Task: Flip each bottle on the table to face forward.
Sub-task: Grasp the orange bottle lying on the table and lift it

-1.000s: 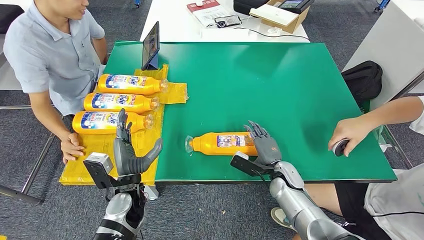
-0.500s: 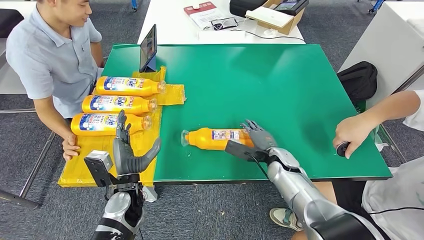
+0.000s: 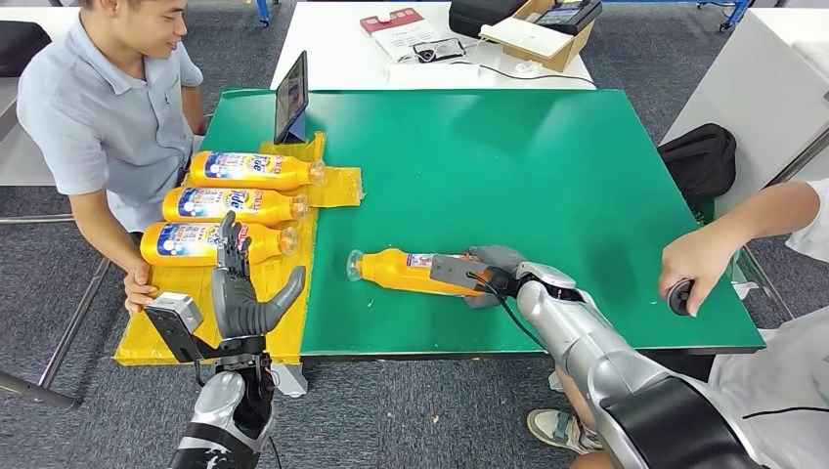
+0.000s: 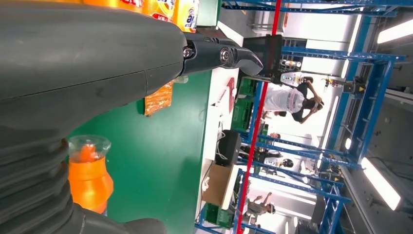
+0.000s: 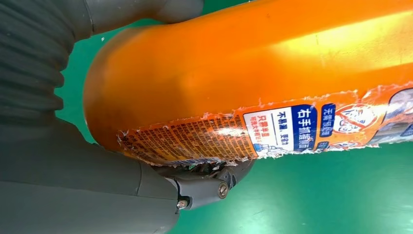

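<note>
Head view: nearest, the left robot hand point(image 3: 239, 293) is held upright off the bench point(image 3: 547, 166) edge, fingers apart, holding nothing. Further in, the right robot hand point(image 3: 489, 274) is wrapped around the base of the orange bottle point(image 3: 406, 271), which lies on its side on the green surface, back label up. The flip appears under way; a roll about the long axis is called for next. Glossy plastic and a torn-edged label are seen. Beyond, three flipped bottles point(image 3: 249, 168) lie on yellow sheeting point(image 3: 337, 181).

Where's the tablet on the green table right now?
In the head view the tablet stands propped at the table's far left corner, just beyond the three orange Tide bottles lying on yellow plastic.
</note>
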Available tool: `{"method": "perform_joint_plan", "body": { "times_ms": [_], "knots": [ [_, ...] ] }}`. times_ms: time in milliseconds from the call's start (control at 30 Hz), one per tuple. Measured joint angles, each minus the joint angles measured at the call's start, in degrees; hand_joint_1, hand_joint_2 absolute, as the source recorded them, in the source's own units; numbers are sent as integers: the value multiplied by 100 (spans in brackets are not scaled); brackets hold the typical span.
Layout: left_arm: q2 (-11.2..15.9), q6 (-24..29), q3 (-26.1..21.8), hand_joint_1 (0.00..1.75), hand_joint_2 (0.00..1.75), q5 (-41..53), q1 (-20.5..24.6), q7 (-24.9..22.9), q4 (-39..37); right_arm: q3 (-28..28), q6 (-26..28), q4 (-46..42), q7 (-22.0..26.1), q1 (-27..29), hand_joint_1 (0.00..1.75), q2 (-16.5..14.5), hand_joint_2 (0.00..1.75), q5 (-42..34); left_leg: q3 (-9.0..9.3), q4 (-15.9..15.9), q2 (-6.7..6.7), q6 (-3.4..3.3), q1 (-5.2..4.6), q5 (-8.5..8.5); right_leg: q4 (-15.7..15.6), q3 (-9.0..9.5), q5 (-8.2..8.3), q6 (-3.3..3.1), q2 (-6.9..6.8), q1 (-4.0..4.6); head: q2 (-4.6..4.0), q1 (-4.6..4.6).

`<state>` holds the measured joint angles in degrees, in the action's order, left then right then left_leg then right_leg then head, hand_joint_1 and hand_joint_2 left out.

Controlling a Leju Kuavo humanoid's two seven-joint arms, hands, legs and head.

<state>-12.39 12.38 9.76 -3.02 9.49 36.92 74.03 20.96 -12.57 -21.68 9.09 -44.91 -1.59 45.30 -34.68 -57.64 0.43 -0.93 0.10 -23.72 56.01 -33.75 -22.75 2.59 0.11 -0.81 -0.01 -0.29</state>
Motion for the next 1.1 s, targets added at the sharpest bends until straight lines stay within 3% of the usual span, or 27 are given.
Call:
{"method": "perform_joint_plan", "body": {
  "times_ms": [633, 833, 1100],
  "knots": [
    [0, 1, -80, 0, 175, -95, 1, 39, 0, -12, 57, 33, 568, 23, 175, 2, 175, -516, -9, 0, 0, 2, 1, -2, 0, -11, -1, -1, 0, 1, 0, 1],
    [0, -99, -115, 0, 175, -334, -62, 14, 13, -318, 228, -140, 1413, 371, 175, -38, 175, -1618, -28, 0, -3, 2, 1, -2, 2, -23, -1, -1, -1, 1, 0, -1],
    [-1, 91, -210, 0, 175, -465, -483, 72, 460, -921, 763, -949, 1683, 1078, 175, -150, 175, -3034, -71, 0, -19, 1, 1, 2, 5, -56, -3, 1, -8, 1, 1, -1]
  ]
}}
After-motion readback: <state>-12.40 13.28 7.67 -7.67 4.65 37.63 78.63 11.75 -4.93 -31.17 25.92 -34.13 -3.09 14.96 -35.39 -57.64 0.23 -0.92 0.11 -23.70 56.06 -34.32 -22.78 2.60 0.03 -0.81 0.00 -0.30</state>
